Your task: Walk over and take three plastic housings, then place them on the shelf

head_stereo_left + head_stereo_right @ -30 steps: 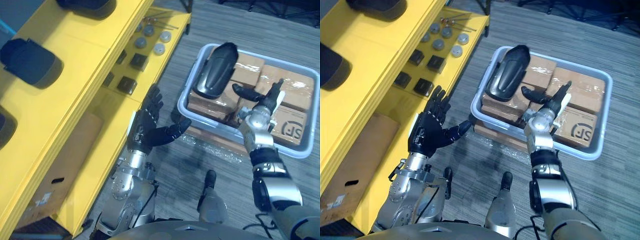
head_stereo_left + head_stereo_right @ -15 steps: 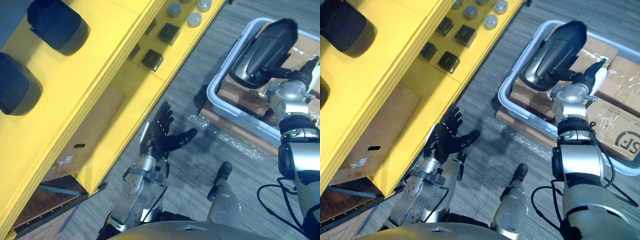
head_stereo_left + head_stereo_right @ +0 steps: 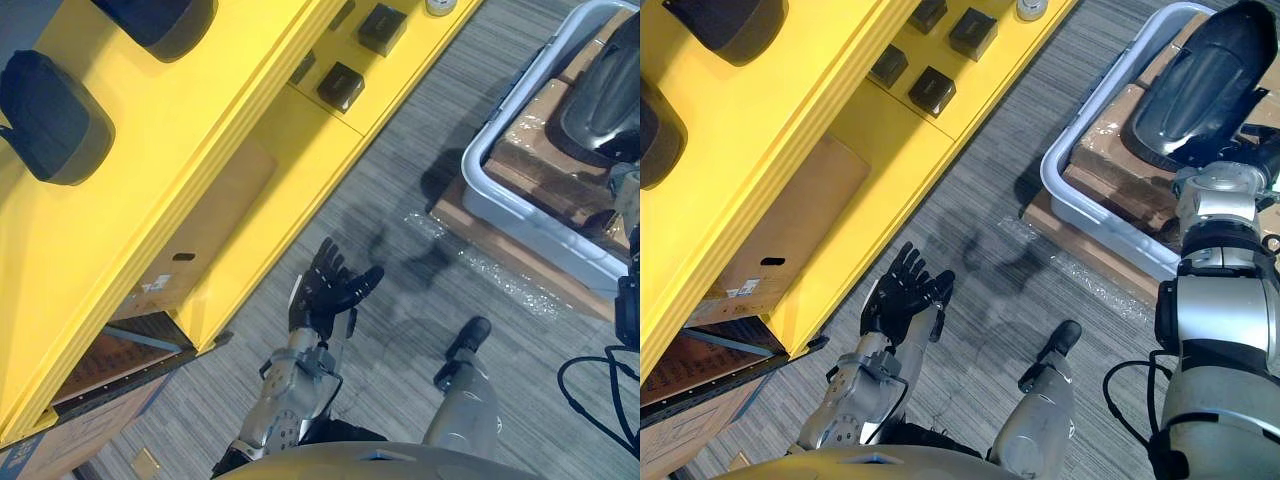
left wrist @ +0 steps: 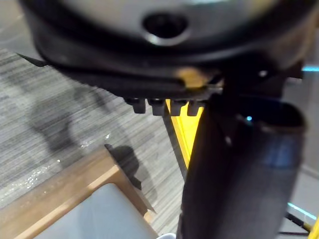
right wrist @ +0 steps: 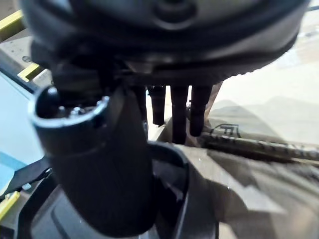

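Black glossy plastic housing in grey tray, long axis pointing away; my right hand sits at its near end, grip unclear. Left hand spread, well apart.

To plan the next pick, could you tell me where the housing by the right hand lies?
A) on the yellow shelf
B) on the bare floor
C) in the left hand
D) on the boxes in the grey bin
D: the housing lies on the boxes inside the bin, beside the right hand.
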